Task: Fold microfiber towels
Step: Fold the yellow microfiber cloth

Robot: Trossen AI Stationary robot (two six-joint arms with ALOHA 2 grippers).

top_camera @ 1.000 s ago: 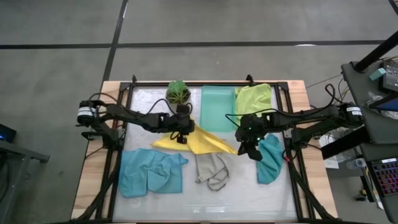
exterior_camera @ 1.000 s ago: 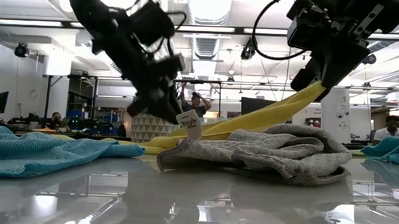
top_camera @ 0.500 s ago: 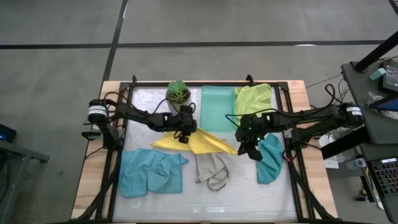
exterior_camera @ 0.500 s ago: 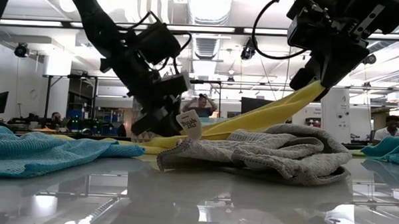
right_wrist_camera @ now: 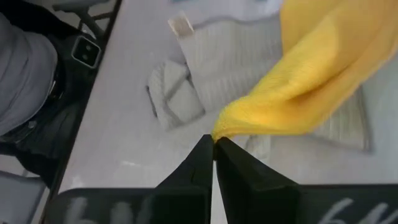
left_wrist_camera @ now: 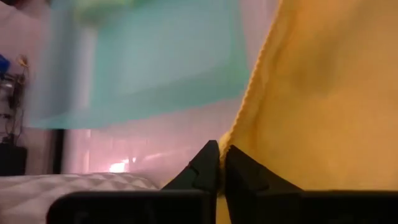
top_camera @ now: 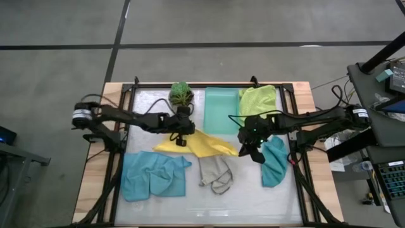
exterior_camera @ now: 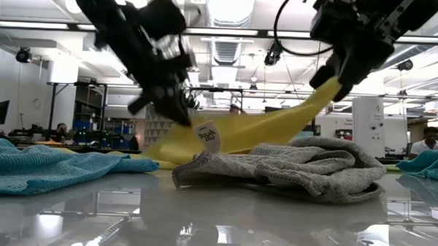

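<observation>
Table [top_camera: 209, 206] fills centre of high view. Light blue towel [top_camera: 152, 176] crumpled lower left. Yellow towel [top_camera: 201, 144] stretched mid-frame, lifted off surface between 2 grippers. Mint tray [top_camera: 220, 109] upper centre; lime green towel [top_camera: 258, 100] beside it, upper right. Teal towel [top_camera: 276, 162] right. Pale grey towel [top_camera: 215, 172] bunched below yellow. Left gripper [top_camera: 180, 135] pinched tight on yellow's left edge. Right gripper [top_camera: 248, 151] clamped on yellow's right corner.

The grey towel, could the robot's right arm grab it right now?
Probably not yet. The right gripper hangs close beside the grey towel, nothing between them, but it is shut on a corner of the yellow towel, so it would have to let go first.
</observation>
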